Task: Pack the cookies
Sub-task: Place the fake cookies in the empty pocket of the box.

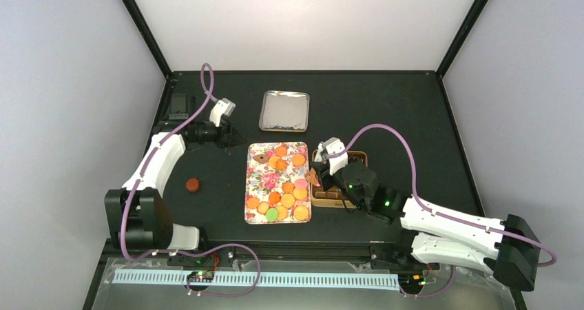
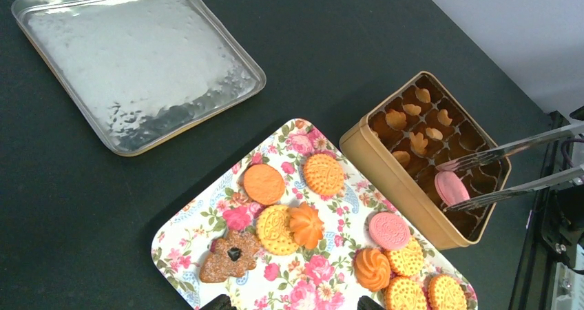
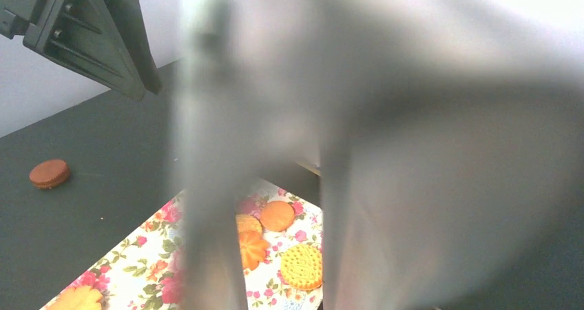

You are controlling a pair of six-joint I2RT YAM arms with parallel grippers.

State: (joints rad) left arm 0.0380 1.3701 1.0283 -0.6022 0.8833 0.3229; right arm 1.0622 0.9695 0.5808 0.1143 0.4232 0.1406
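Note:
Many cookies (image 1: 282, 186) lie on a floral tray (image 1: 258, 179): round orange and yellow ones, a pink one (image 2: 389, 230), a brown leaf-shaped one (image 2: 227, 256). The brown tin (image 2: 389, 179) right of the tray has several small biscuits in its far compartments. My right gripper (image 1: 322, 167) is shut on metal tongs (image 2: 513, 148), blurred and close in the right wrist view. The tongs pinch a pink cookie (image 2: 451, 186) just over the tin's compartments. My left gripper (image 2: 295, 304) hovers open beside the tray's far left corner, holding nothing.
A silver lid (image 1: 284, 110) lies upturned behind the tray. One brown cookie (image 1: 193, 184) sits alone on the black table left of the tray. The left arm's gripper (image 1: 227, 131) hangs beside the tray's far left corner.

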